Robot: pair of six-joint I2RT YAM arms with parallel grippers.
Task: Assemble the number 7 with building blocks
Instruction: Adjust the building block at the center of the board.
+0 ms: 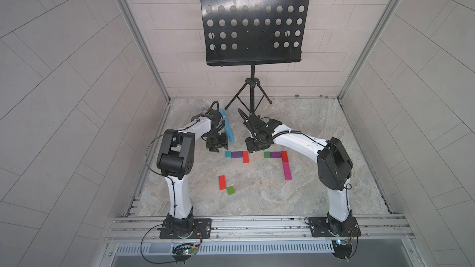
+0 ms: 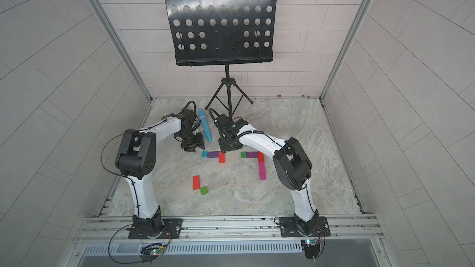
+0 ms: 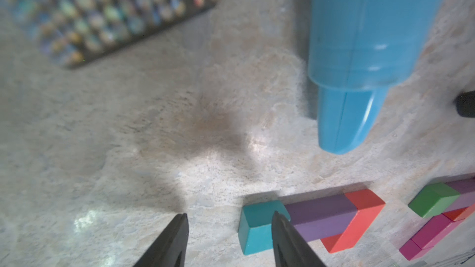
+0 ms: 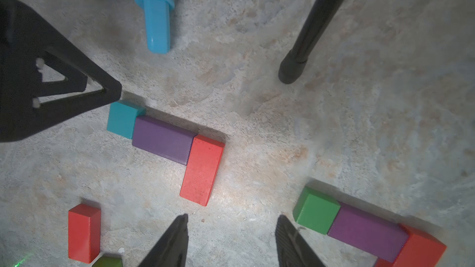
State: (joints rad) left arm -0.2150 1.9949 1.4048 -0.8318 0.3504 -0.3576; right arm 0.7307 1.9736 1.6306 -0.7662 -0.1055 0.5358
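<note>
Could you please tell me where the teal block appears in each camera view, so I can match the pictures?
Top view: teal block, leftmost block of the far line of blocks, mid-table.
Top view: same spot, leftmost again.
Left wrist: partly behind one finger of the left gripper.
Right wrist: just off that gripper's black tip.
Shared landmark: the purple block touching it, seen in all four.

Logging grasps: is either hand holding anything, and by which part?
Nothing is held. The left hand and the right hand are both open, with part of the teal block showing in the left gap and only bare table in the right.
</note>
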